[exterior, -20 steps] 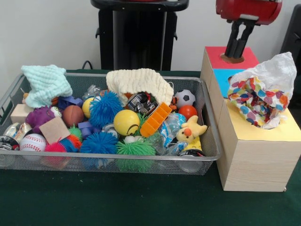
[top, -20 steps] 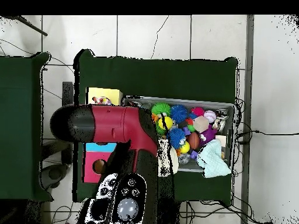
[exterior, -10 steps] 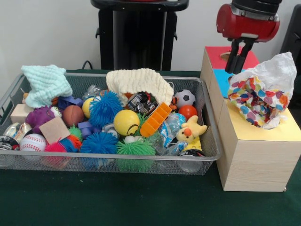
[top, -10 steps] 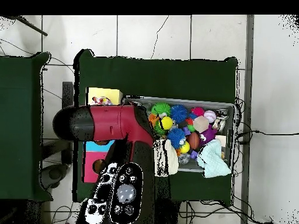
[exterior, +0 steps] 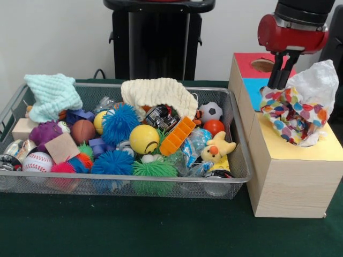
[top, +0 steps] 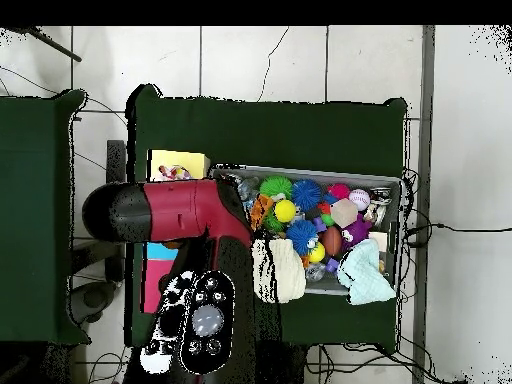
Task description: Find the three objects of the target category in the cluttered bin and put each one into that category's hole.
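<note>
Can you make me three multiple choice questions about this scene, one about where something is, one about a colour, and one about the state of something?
1. Where does the gripper hang?
A. Over the wooden box, beside the red panel's hole
B. Low inside the wire bin
C. Over the green cloth in front of the bin

2. What colour is the smooth ball at the middle of the wire bin?
A. Purple
B. Yellow
C. White

3. What is the state of the gripper?
A. Shut on a spiky ball
B. Wide open over the bin
C. Fingers close together, nothing held

Answers:
1. A: the front view shows it above the wooden box, just right of the hole in the red panel.
2. B: it is plain yellow, lying between the blue spiky ball and the orange block.
3. C: the two dark fingers hang nearly touching with nothing between them.
</note>
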Robot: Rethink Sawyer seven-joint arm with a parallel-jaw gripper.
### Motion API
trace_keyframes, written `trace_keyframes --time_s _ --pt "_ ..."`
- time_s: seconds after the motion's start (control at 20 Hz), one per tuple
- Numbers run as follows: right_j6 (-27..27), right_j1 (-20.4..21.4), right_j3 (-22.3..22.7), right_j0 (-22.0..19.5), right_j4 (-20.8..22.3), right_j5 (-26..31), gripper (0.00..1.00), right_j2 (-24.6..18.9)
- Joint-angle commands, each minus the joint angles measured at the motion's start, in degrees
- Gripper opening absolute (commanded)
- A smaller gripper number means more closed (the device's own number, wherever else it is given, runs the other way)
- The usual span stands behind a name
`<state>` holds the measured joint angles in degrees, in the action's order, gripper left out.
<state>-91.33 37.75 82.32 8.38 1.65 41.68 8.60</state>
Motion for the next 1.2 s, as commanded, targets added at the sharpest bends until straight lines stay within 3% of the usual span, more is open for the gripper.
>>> trace_keyframes --time_s 0.05,0.35,0.75,1.2 --pt "-1.2 1.0 0.9 0.1 2.2 3.9 0.0 -5.1" --pt "-0.3 3.3 1.0 -0.2 1.9 7.4 0.0 -5.5" --pt "-0.4 3.9 1.5 -0.7 2.0 7.5 0.0 -6.5" --pt "-2.2 0.5 1.7 -0.7 2.7 3.3 0.0 -6.8"
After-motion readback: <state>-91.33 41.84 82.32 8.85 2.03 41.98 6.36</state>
